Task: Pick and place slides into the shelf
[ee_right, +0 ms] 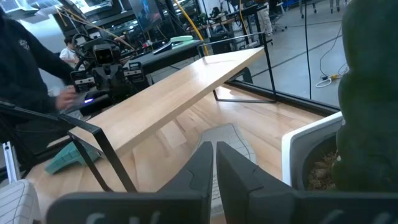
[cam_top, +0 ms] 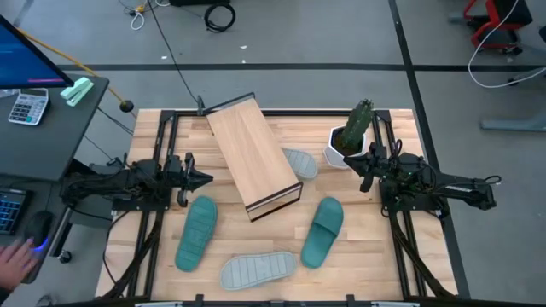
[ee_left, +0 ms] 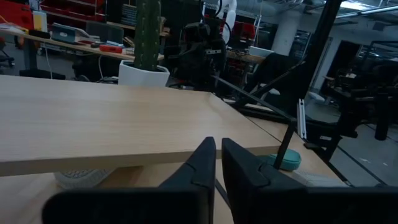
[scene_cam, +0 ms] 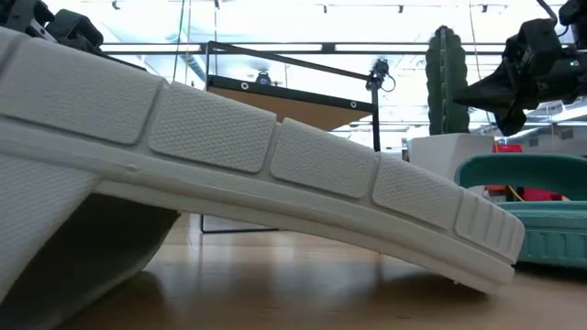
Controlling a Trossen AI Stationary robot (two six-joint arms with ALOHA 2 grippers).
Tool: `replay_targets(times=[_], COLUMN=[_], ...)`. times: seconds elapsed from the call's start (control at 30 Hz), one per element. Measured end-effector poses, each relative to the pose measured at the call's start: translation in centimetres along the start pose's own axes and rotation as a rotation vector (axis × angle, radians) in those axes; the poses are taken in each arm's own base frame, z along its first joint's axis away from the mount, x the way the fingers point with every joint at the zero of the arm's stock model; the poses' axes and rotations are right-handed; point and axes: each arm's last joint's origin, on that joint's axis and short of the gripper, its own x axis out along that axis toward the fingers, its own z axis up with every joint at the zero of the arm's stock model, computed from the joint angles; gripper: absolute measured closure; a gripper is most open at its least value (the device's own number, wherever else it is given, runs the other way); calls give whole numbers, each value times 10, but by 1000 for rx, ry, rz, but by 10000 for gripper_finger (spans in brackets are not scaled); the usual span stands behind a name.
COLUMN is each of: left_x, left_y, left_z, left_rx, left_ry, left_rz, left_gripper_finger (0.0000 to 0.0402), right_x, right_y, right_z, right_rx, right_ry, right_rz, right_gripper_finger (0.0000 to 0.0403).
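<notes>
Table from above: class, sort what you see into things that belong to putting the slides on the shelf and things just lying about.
Belongs to the job:
- teal slides and
- grey slides and
- shelf

Just lying about:
- potted cactus
- calculator
- cables

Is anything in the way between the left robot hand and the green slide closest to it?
Nothing visible. The left gripper, shut, sits beside the shelf, and the teal slide lies on bare table just in front of it, sole up.
</notes>
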Motion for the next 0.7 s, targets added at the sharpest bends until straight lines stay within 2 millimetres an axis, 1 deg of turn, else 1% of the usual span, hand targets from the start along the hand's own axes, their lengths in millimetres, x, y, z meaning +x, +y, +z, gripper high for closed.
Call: replay_targets(times=[0.2,0.53,0.7], left_x=[0,0,0], left_y=[0,0,0], left_z=[0,0,0], left_rx=[0,0,0], left_ry=[0,0,0], left_rz=[0,0,0], left_gripper_finger=[361,374,370], right_x=[0,0,0], right_y=[0,0,0], right_z=[0,0,0], right_rx=[0,0,0], right_ry=[0,0,0], right_rz=[0,0,0], right_gripper_finger=[376,376,376])
